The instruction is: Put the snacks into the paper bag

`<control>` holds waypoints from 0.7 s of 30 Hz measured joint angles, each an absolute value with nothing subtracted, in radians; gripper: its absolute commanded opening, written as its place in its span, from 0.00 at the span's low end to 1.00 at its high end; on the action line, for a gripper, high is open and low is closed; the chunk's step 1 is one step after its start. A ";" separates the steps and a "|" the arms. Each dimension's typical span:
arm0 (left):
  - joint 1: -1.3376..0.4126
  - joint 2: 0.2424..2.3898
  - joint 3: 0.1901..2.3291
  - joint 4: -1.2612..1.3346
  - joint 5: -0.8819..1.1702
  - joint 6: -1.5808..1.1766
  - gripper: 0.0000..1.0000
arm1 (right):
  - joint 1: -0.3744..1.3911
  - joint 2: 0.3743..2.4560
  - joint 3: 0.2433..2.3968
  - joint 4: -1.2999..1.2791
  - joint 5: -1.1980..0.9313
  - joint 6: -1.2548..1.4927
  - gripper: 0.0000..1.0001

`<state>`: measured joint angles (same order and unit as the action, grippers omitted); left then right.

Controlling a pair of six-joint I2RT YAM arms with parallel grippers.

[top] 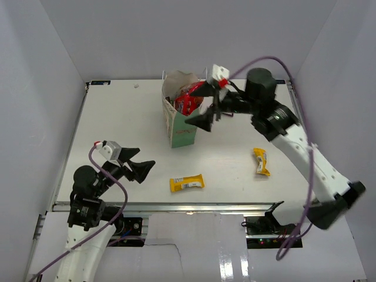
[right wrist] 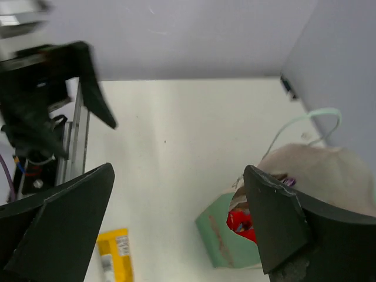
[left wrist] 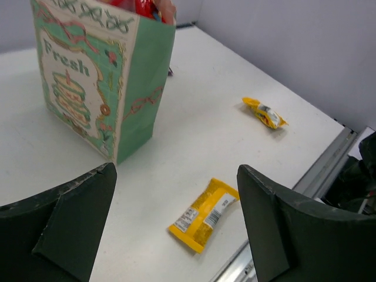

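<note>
I see right jaws wide open over the bag (top: 182, 136), red packet (top: 189, 101) inside; left jaws open; 2 yellow bars (top: 187, 184) (top: 261, 161) on table (top: 117, 117).

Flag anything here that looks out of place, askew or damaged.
A yellow bar lies loose near the front edge of the table and a second yellow bar lies askew to the right, both outside the paper bag. The bag stands upright, its rim crumpled, a red packet showing at its mouth. Nothing looks spilled.

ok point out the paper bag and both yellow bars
paper bag (left wrist: 82, 88), left wrist view, printed front wall
left yellow bar (top: 187, 184), top view, wrapper's middle
right yellow bar (top: 261, 161), top view, wrapper's middle
</note>
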<state>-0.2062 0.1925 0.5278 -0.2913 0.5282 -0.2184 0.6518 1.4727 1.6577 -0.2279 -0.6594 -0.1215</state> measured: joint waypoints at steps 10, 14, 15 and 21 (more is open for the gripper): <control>-0.249 0.659 0.540 -0.281 0.619 -0.267 0.98 | 0.412 0.783 0.950 -0.451 -0.901 -0.763 0.98; -0.392 0.730 0.575 -0.287 0.564 -0.268 0.98 | 0.246 0.752 0.680 -0.566 -0.929 -0.849 0.98; -0.447 0.747 0.587 -0.289 0.532 -0.267 0.98 | 0.205 0.746 0.649 -0.587 -0.941 -0.860 0.98; -0.796 0.904 0.644 -0.293 0.292 -0.224 0.98 | 0.065 0.716 0.632 -0.603 -0.988 -0.879 0.98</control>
